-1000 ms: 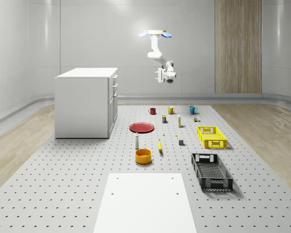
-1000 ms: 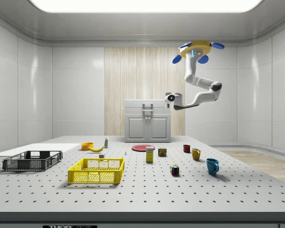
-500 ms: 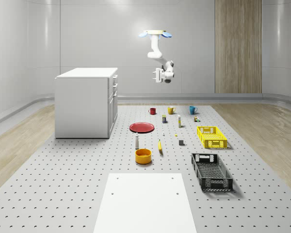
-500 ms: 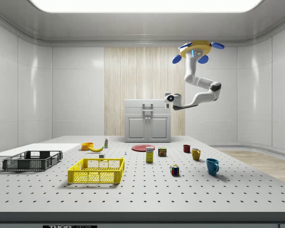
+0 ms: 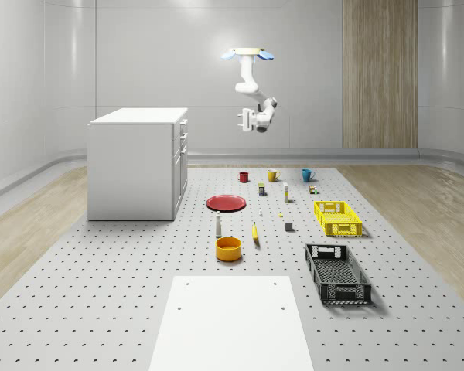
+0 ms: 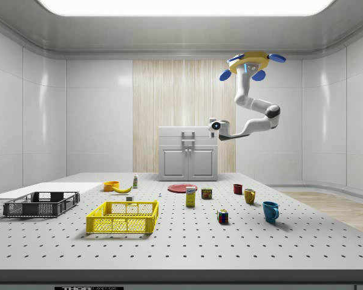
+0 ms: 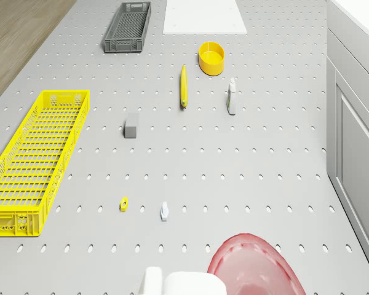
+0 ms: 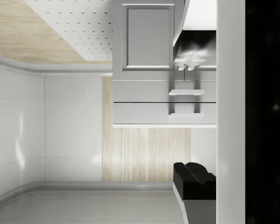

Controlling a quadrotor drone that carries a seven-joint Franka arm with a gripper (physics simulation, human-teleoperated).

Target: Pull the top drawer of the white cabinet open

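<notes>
High in the middle of the whole-scene view, the drone (image 5: pixel 247 54) hovers over the surface (image 5: pixel 124 294). Its jaws hang well apart from the white cabinet (image 5: pixel 135 166); I cannot tell their gap.

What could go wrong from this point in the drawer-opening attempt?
1. The gripper hangs in open air, well apart from the white cabinet, so the whole approach remains; a misaligned approach could miss the slim top drawer handle.
2. A second handle sits close beside it; the gripper might take the wrong drawer.
3. The drone hovers high over the red plate and mugs; pulling from a hover may drag the drone rather than open the drawer.
</notes>
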